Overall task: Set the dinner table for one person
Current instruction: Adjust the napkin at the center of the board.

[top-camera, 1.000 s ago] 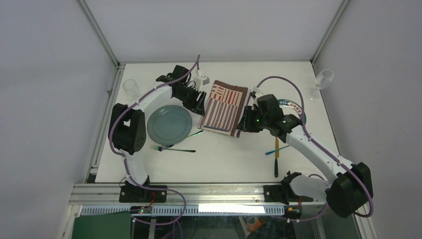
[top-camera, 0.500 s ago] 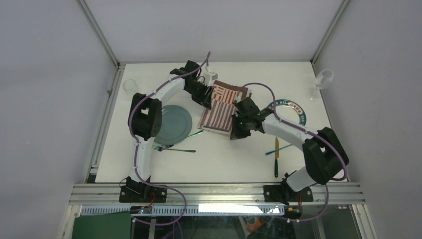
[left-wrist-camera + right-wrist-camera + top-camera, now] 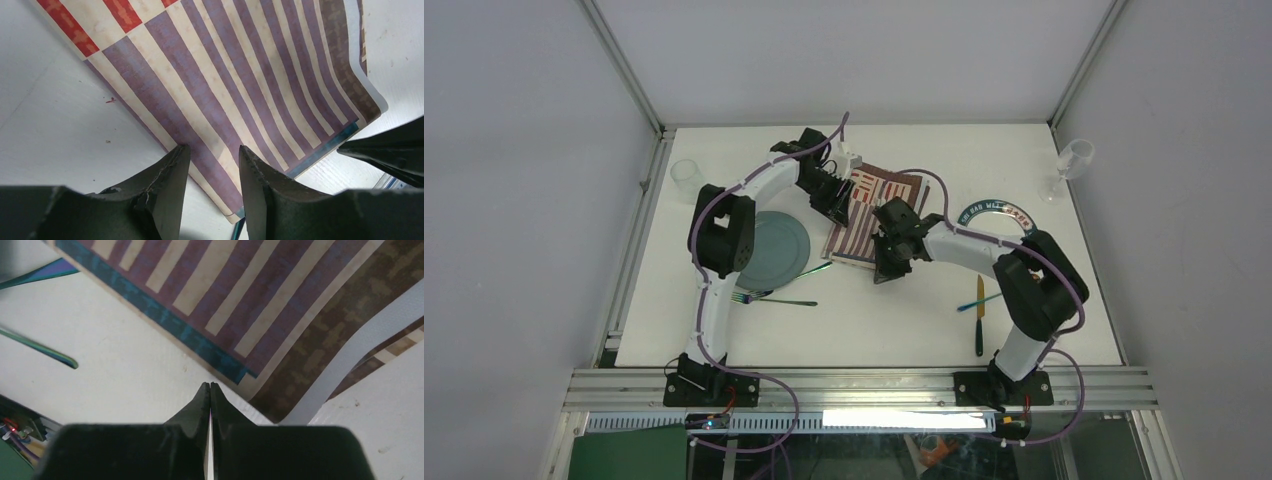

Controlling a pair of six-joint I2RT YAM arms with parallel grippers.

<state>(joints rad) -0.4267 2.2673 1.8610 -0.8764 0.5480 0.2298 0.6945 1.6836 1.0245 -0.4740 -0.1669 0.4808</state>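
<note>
I am holding my left tool (image 3: 213, 149) partly open over the left edge of the striped placemat (image 3: 225, 75), gripping nothing. My right tool (image 3: 210, 385) is pressing its jaws fully together at the mat's near corner; whether cloth is caught, I cannot tell. The white worktop (image 3: 874, 325) is lying under both arms, carrying the mat near its middle.

From above and behind the arms, the fixed camera looks down on the whole table (image 3: 874, 330). Both wrist cameras hang close over one striped placemat (image 3: 240, 75), sharing its near edge from opposite sides.
</note>
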